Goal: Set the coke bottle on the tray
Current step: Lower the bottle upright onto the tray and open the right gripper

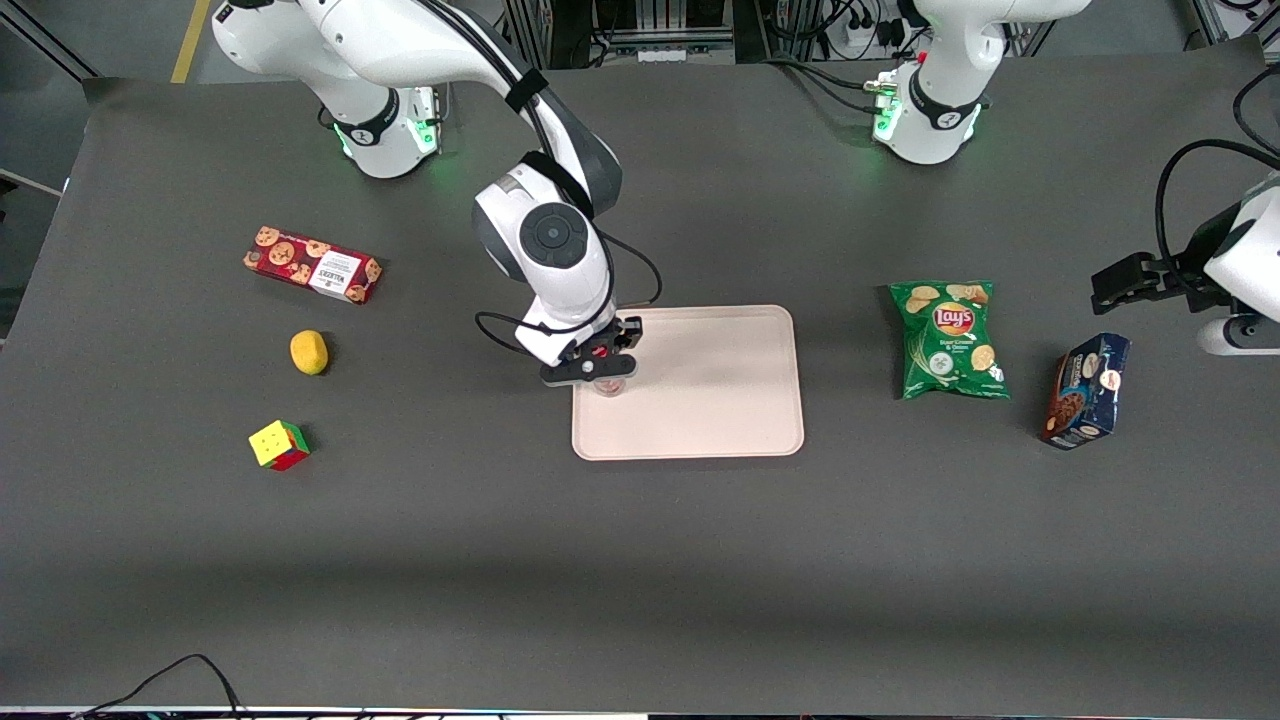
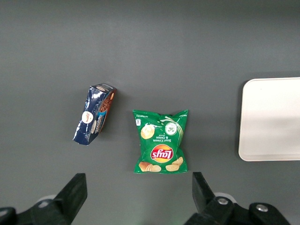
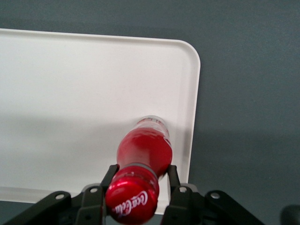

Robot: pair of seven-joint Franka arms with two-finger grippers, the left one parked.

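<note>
Gripper (image 1: 598,365) sits low over the tray (image 1: 720,400), at the tray edge toward the working arm's end of the table. Coke bottle (image 3: 143,161) stands upright between the two fingers (image 3: 109,180), one finger on each side of the neck just under the red cap; fingers narrowed against it, so the bottle is gripped. The bottle's clear base (image 3: 152,121) is on or just above the tray surface, close to the rim; cannot tell if it touches. In the front view only a bit of the bottle (image 1: 608,385) shows beneath the gripper. Toward the working arm's end: red cookie box (image 1: 312,265), yellow lemon-like object (image 1: 309,352) nearer the front camera, then a colour cube (image 1: 279,445) nearer still. Toward the parked arm's end: green chips bag (image 1: 948,340), and a dark blue snack box (image 1: 1086,390) beside it.
</note>
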